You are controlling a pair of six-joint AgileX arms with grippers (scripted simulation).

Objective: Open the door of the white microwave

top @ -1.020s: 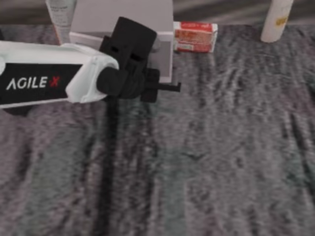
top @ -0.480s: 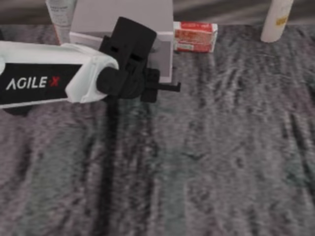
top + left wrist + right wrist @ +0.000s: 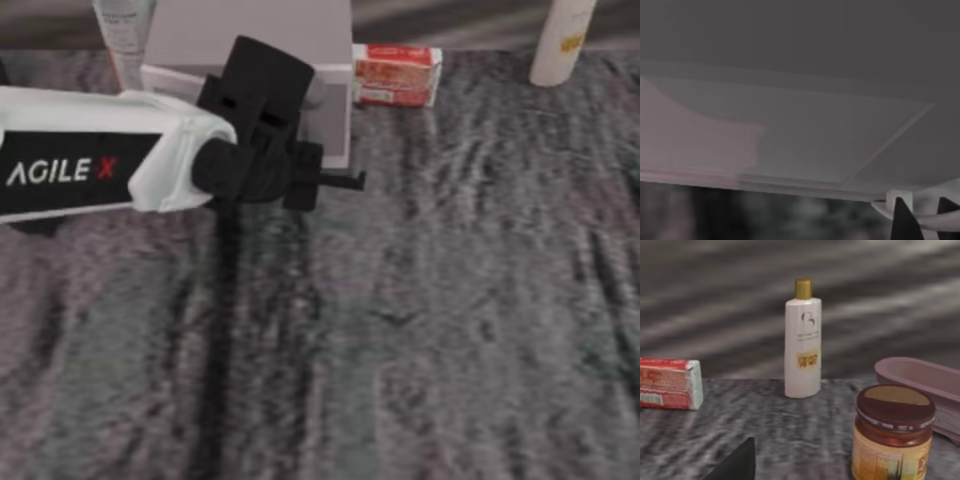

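The door (image 3: 790, 130) of the white microwave (image 3: 250, 40) sits directly ahead of the left gripper (image 3: 920, 220), whose two fingers straddle the door's pale handle, seemingly clasped on it. Since a second ago the left arm has drawn slightly back leftward, suggesting the pull is just beginning. The right gripper is parked out of the top view.

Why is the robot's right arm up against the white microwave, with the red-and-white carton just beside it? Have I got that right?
Nearly. It is the left arm, not the right: the top view shows the left claw at the white microwave, by its door. The red-and-white carton does sit just beside the microwave. The right arm is out of that view.
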